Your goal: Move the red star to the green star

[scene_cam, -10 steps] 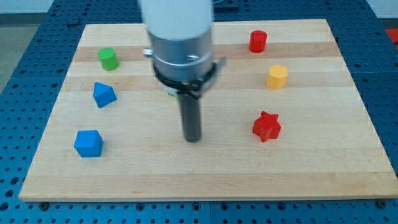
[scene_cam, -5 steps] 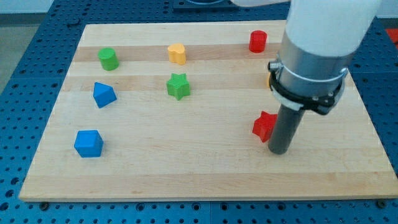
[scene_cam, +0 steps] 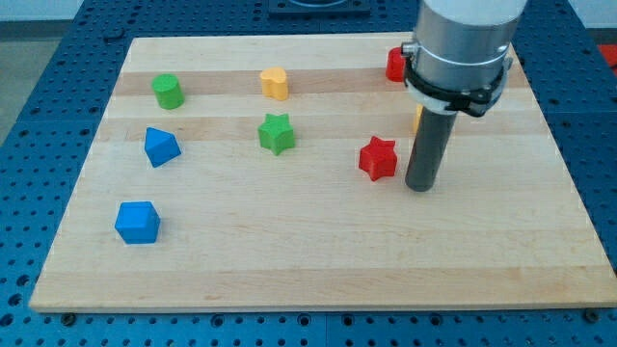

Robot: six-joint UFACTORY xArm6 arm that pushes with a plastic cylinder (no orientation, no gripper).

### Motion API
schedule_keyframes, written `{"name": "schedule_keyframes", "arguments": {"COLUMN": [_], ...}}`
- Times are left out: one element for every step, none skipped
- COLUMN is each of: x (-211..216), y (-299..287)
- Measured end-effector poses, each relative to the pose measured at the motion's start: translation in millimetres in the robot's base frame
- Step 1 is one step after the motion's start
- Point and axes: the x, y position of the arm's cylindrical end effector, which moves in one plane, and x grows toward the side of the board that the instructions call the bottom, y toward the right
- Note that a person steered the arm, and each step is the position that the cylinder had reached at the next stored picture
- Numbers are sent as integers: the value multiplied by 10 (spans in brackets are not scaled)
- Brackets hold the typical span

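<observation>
My tip (scene_cam: 420, 187), a bare rod holding nothing, stands just right of the red star (scene_cam: 378, 158) at centre-right of the frame, and the green star (scene_cam: 277, 133) lies farther left and slightly up, well apart.

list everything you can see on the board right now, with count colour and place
red star: 1, red, right of centre, just left of my tip
green star: 1, green, centre, left of the red star
yellow heart: 1, yellow, top centre
green cylinder: 1, green, top left
blue blocks: 2, blue, left side, one at mid-height, one lower
red cylinder: 1, red, top right, partly hidden by the arm
yellow block: 1, yellow, sliver behind the rod
board: 1, pale wood
my tip: 1, dark, right of the red star
</observation>
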Motion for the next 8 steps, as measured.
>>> {"name": "schedule_keyframes", "arguments": {"x": [-172,-344,-369,-367,-210,12,59,-19], "y": [8,-149,-570,-804,-396,-155,-307,-564]}}
